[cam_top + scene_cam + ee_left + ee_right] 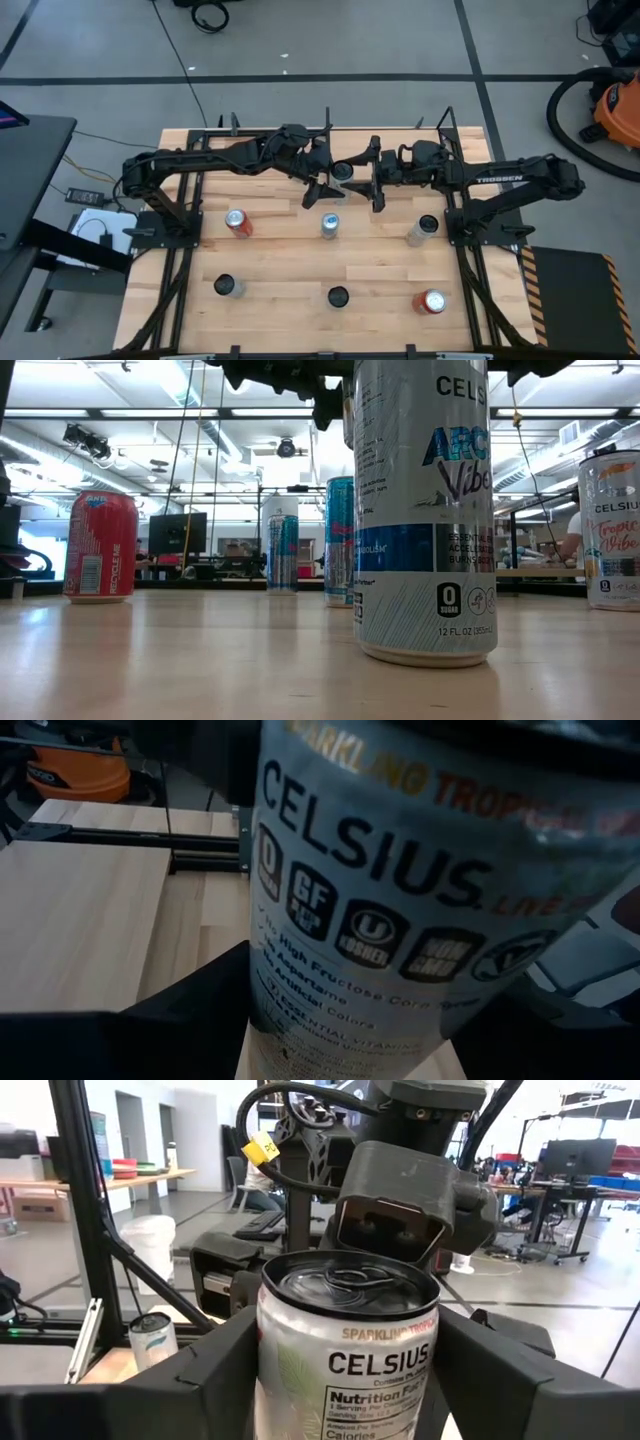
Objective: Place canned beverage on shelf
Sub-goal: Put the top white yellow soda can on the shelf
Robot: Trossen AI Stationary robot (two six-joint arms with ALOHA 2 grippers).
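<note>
Left gripper (pixel 328 172): part open, close beside a silver drink can (pixel 343 171). It is held upright and raised over the back middle of the table (pixel 280 260).

Right gripper (pixel 374 176): facing the left one from the opposite side, set about the same can just below its pull-tab top. It grips the can.

Drink can, held: silver, printed with dark lettering and a nutrition panel, lid unopened. It sits between the two grippers, clear of the other cans.

Table top (pixel 80 930): pale smooth wooden panel with thin black rods along its far edge. It is seen in the left wrist view just beside the held can. Whether the can is over this panel or only next to it cannot be told.

Other cans, standing upright on the table and well apart:
- Middle row: red can (pixel 237 222), blue-and-silver can (pixel 330 224), silver can (pixel 424 228).
- Front row: dark-topped can (pixel 226 287), second dark-topped can (pixel 338 296), second red can (pixel 432 301).
</note>
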